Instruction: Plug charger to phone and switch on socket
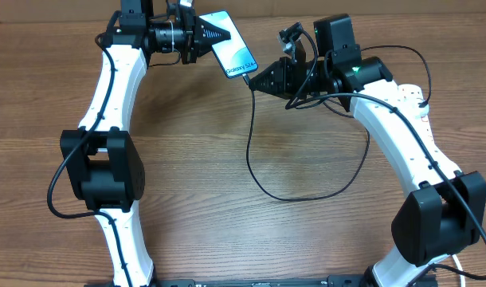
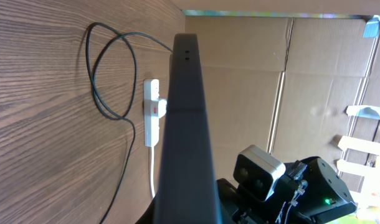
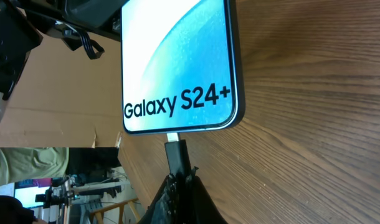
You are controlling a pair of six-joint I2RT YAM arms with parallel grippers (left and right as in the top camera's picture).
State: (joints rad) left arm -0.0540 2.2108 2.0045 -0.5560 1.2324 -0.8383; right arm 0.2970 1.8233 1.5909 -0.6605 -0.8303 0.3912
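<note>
Blocking part of the socket (image 2: 151, 124), the phone (image 2: 187, 124) shows edge-on

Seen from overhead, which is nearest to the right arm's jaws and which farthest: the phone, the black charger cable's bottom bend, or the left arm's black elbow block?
1. phone: almost touching, just to the upper left.
2. charger cable, bottom bend: lower down, mid-table.
3. left arm's elbow block: far across, left side.

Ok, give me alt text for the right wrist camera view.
A lit phone reading Galaxy S24+ fills the upper frame. Below it, the right gripper holds the charger's black connector, its metal tip meeting the phone's bottom edge. Wood-grain table at right.
</note>
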